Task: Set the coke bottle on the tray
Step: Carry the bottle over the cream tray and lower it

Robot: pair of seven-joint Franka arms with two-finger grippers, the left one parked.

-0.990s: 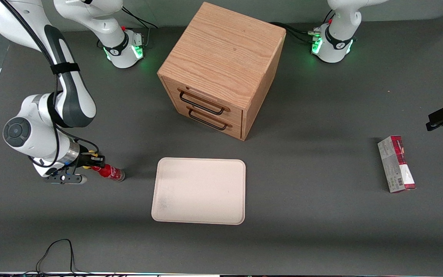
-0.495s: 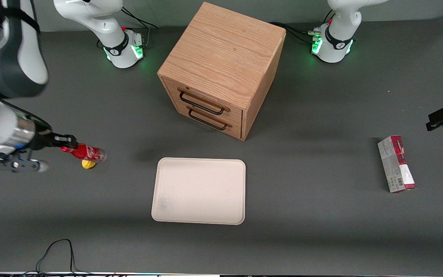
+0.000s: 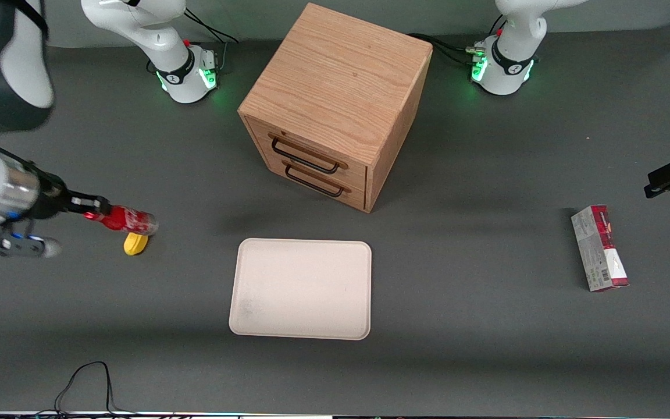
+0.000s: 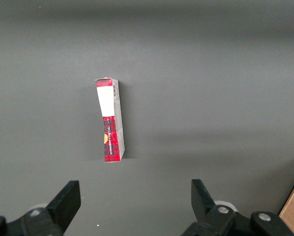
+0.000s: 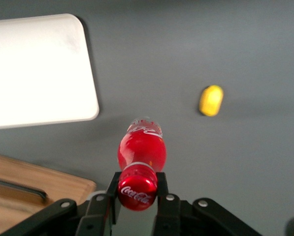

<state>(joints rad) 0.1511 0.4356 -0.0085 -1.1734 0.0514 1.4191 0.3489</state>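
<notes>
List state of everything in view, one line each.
gripper: shut on the coke bottle's cap end, above the table toward the working arm's end.
coke bottle: held, lifted, upright.
tray: empty, flat on the table.
drawer cabinet: both drawers closed.
yellow lump: loose on the table.
carton: lying flat.

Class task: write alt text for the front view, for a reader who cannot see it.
The gripper holds the coke bottle in the air at the working arm's end of the table, above a small yellow lump. The beige tray lies bare in front of a wooden drawer cabinet.
</notes>
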